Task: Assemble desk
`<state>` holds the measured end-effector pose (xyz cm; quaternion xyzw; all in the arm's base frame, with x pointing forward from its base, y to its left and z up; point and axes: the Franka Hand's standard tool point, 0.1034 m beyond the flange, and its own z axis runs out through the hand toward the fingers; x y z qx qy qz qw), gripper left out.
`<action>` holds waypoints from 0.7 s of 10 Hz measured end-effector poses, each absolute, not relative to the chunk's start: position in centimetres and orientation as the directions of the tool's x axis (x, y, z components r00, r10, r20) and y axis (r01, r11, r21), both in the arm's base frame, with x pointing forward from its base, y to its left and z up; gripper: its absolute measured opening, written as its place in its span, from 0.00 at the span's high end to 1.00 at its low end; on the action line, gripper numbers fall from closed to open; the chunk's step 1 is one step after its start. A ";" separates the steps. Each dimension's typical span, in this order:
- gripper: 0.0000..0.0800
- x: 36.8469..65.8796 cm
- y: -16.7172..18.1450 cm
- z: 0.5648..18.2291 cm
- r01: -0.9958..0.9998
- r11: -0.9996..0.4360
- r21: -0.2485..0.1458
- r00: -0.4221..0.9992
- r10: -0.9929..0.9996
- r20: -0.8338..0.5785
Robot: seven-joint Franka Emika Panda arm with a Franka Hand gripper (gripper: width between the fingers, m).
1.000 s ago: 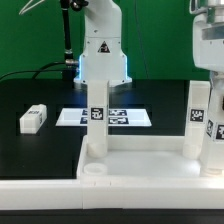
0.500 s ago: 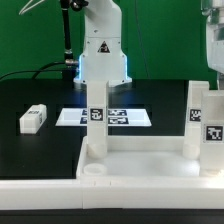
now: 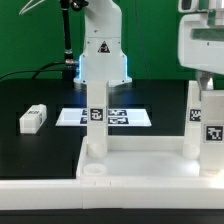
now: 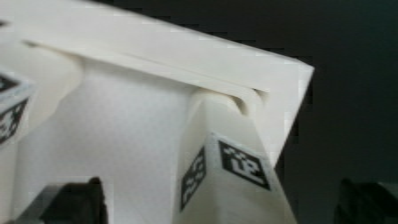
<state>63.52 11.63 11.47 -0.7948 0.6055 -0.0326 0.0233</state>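
The white tabletop [image 3: 130,160] lies upside down at the front, rim up. Three white tagged legs stand upright in its corner sockets: one at the far left [image 3: 97,110], one at the far right [image 3: 197,112], one at the near right [image 3: 213,132]. The near-left socket [image 3: 93,170] is empty. A fourth leg [image 3: 33,118] lies loose on the black table at the exterior view's left. My gripper [image 3: 207,78] hangs open around the near-right leg. In the wrist view that leg [image 4: 231,165] stands between my gripper's [image 4: 222,205] dark fingers [image 4: 75,200], with gaps on both sides.
The marker board [image 3: 125,117] lies flat behind the tabletop, in front of the robot base [image 3: 100,60]. A dark cable runs along the table's far left edge. A green wall stands behind.
My gripper has opened around the near-right leg. The leg stays upright in its socket. Nothing else has moved.
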 end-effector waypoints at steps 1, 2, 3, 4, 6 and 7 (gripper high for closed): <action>0.19 63.5 11.6 11.4 -0.931 -0.356 -0.073 0.355 -0.934 0.031; 0.19 63.5 11.6 11.4 -0.905 -0.420 -0.070 0.418 -0.908 0.037; 0.19 63.5 11.5 11.4 -0.868 -0.491 -0.067 0.489 -0.871 0.042; 0.19 63.5 11.5 11.4 -0.838 -0.541 -0.064 0.539 -0.841 0.046; 0.19 64.2 10.7 11.6 -0.630 -0.776 -0.029 0.774 -0.631 0.056; 0.19 64.8 10.1 11.5 -0.541 -0.841 -0.030 0.838 -0.542 0.068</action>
